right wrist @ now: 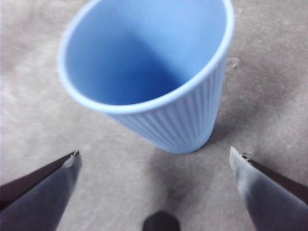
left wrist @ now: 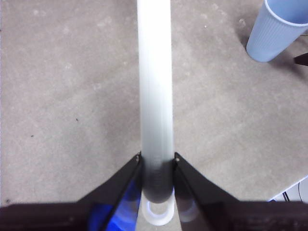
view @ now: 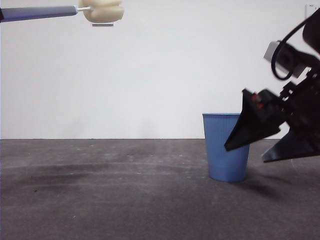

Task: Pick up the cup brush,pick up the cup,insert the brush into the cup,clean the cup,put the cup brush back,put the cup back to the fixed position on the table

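The cup brush hangs high above the table (view: 100, 200), lying level, with its cream sponge head (view: 102, 11) pointing right and its grey handle (view: 42, 13) running off the left edge. My left gripper (left wrist: 156, 161) is shut on that handle (left wrist: 155, 86) just above the white loop (left wrist: 156, 214). The blue ribbed cup (view: 226, 146) stands upright on the table at the right. My right gripper (view: 245, 155) is open, low and tilted beside the cup's right side. In the right wrist view the cup (right wrist: 149, 72) stands just beyond the spread gripper (right wrist: 155, 154), untouched.
A plain white wall closes the back. The table's edge (left wrist: 293, 190) shows near the left arm, with pale floor beyond it. The cup (left wrist: 279, 31) stands well away from the held brush.
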You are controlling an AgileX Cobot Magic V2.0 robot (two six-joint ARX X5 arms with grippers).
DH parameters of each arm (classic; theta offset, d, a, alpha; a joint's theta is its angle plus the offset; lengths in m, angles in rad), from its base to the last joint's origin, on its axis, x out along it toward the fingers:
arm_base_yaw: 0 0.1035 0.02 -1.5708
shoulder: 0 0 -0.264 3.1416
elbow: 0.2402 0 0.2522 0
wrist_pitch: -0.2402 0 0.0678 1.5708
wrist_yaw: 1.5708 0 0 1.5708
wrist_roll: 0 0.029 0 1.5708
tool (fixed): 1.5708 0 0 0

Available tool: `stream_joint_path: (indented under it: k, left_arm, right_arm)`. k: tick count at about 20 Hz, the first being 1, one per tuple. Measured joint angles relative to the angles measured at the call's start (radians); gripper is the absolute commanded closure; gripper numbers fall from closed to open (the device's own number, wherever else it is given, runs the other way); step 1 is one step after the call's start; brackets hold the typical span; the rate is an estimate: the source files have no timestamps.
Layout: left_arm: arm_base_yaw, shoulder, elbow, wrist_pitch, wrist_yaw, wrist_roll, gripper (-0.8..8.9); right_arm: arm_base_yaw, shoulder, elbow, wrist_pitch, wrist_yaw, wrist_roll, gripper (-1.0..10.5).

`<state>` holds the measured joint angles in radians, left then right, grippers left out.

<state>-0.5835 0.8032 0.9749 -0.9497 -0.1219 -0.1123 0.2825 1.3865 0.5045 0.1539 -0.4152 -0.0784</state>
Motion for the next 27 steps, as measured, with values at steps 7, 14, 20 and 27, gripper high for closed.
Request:
stream_joint_path:
  k: [7, 14, 20, 27]
  left_arm:
    - [0.0, 0.0, 0.0, -0.008, 0.0, 0.0, 8.21]
    - [0.0, 0.0, 0.0, -0.011, 0.0, 0.0, 8.21]
    - [0.0, 0.0, 0.0, -0.007, 0.0, 0.0, 8.21]
    - [0.0, 0.0, 0.0, -0.008, 0.0, 0.0, 8.21]
  right_arm:
    - [0.017, 0.139, 0.0, 0.213, 0.005, -0.019, 3.5]
    - [0.019, 0.234, 0.0, 0.385, 0.006, -0.019, 3.5]
    - [0.026, 0.247, 0.0, 0.447, 0.023, -0.019, 5.5]
    - [0.032, 0.247, 0.0, 0.452, 0.023, -0.021, 9.0]
